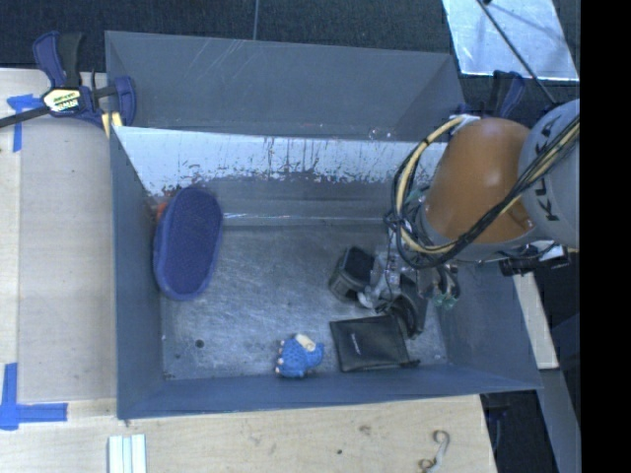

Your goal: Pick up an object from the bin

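- The arm's orange cover (478, 180) looms over the right side of the grey bin (296, 97).
- Beneath it the claw (386, 292) sits low, just beside a dark blocky thing (349, 269) on the bin floor; whether it is open or closed cannot be told.
- A flat black case (370, 345) lies by the front wall, a small blue lump (298, 356) left of it.
- A blue oval pad (187, 239) rests far left.
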You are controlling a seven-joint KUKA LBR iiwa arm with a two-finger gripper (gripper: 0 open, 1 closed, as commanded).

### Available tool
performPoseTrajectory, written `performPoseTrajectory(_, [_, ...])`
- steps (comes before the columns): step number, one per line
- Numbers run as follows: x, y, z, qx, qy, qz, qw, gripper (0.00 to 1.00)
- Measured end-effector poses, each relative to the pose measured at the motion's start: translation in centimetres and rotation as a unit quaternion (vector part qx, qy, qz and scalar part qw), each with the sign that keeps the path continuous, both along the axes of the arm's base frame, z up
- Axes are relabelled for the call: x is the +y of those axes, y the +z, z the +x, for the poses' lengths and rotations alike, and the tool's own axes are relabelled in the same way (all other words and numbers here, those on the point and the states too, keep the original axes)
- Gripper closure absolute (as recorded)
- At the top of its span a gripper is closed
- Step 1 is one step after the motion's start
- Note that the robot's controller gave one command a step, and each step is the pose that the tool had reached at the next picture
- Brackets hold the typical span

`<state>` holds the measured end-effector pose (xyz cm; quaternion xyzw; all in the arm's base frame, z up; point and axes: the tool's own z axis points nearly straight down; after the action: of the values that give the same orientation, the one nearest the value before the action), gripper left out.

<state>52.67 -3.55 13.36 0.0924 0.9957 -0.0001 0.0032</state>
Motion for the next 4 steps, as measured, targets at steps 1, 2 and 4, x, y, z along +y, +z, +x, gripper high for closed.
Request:
performPoseTrajectory(1, [0.0,-0.3,-0.1,0.002,0.0,0.0,1.0,0.0])
performPoseTrajectory(2, [-1.8,-6.8,5.4,0.0035,-0.008,0.001,1.0,0.0])
performPoseTrajectory(4, [-3.2,0.8,6.4,0.0006,-0.028,0.0,0.9996,1.0])
